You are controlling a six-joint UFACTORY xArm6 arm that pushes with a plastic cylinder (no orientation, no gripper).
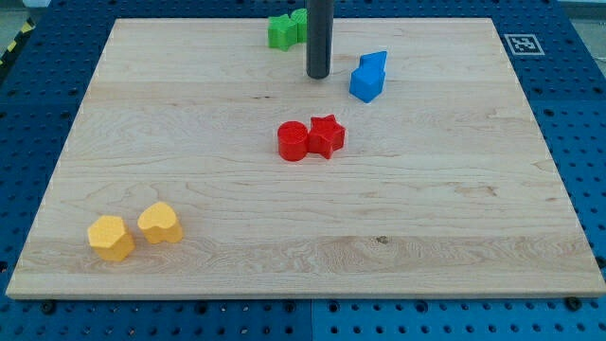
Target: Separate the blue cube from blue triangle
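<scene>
The blue cube [365,84] and the blue triangle [375,62] stand touching each other near the view's top, right of centre, the triangle just behind the cube. My tip [317,76] is on the board a short way to the left of the blue cube, apart from it. Two green blocks [287,29] sit just behind and left of the rod, at the board's top edge.
A red cylinder [294,141] and a red star [327,135] touch each other mid-board, below my tip. Two yellow blocks [112,238] [161,223] sit at the view's bottom left. The wooden board [454,218] ends at a blue pegboard surround.
</scene>
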